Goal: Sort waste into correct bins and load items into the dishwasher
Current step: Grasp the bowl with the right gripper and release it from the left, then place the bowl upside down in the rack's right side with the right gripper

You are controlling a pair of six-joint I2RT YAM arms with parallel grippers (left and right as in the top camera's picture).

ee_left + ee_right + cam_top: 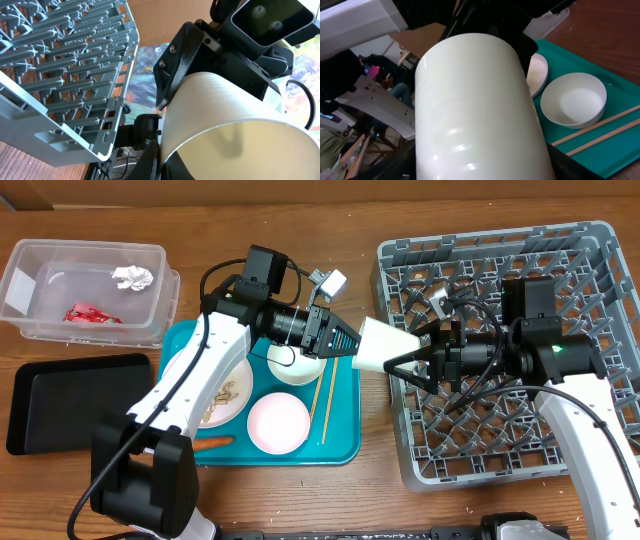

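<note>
Left gripper (352, 342) holds cup (385, 345), right gripper (405, 348) straddling it beside rack (590, 240).

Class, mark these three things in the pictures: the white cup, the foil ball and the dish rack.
white cup (383, 346): overhead view, middle of its side.
foil ball (132, 277): overhead view, centre of the crumpled ball.
dish rack (415, 465): overhead view, a front corner of its rim.
</note>
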